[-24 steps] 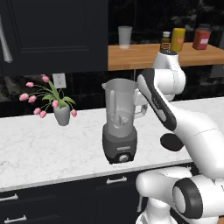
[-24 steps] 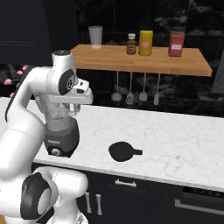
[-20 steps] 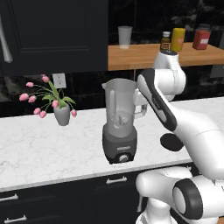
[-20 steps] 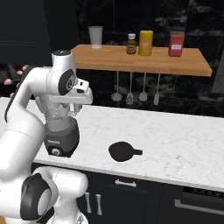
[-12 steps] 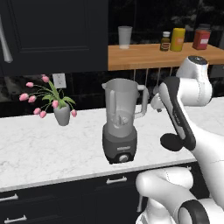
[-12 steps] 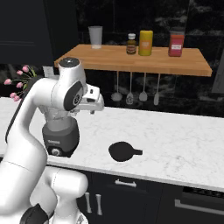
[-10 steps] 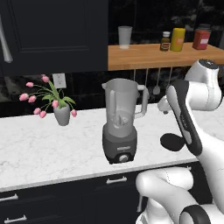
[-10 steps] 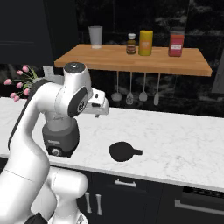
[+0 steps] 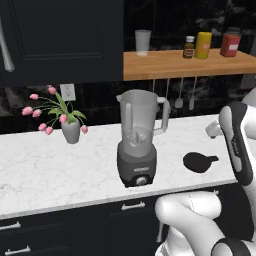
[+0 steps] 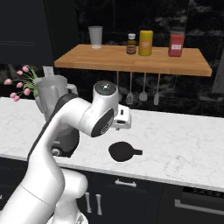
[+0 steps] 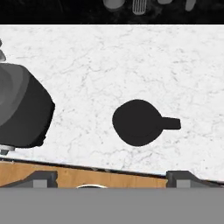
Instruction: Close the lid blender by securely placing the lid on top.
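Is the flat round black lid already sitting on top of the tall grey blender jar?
No, the flat round black lid lies on the white marble counter beside the tall grey blender, whose mouth is open.

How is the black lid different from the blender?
The lid is flat and lies low on the counter; the blender stands tall and upright. The lid is solid matte black; the blender's jar is see-through grey. The lid has a short tab; the blender has a big side handle. Both sit on the same white counter, apart.
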Controlling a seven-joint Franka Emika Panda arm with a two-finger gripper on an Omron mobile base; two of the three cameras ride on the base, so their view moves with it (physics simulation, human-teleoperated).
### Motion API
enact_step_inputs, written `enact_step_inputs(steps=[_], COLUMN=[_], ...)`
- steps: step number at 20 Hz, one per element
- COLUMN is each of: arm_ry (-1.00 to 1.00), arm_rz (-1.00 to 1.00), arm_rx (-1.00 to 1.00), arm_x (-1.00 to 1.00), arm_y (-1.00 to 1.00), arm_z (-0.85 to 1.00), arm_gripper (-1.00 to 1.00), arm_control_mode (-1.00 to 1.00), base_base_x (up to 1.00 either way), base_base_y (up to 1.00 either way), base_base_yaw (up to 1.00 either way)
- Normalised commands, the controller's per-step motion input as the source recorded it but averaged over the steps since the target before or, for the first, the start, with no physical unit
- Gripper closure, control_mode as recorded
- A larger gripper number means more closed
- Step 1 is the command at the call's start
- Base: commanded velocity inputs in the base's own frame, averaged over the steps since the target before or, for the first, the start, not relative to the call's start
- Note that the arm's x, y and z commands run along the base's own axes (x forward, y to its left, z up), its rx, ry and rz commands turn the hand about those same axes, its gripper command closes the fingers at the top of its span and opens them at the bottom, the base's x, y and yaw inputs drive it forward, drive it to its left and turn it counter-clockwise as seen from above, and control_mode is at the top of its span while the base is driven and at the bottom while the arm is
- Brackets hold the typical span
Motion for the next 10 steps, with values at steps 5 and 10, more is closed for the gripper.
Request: enact_step_inputs(steps=[5, 10], arm_ry=[0.0, 0.0], arm_rz=[0.53, 0.63], arm_rx=[-0.02, -0.14], arm_x=[0.08, 0.0], arm_y=[-0.18, -0.21], arm_z=[-0.43, -0.47], arm_gripper=[-1.0, -1.0], arm_control_mode=[-1.0, -1.0], base_base_x=[0.0, 0.0], base_base_y=[0.0, 0.0], base_base_yaw=[0.0, 0.0])
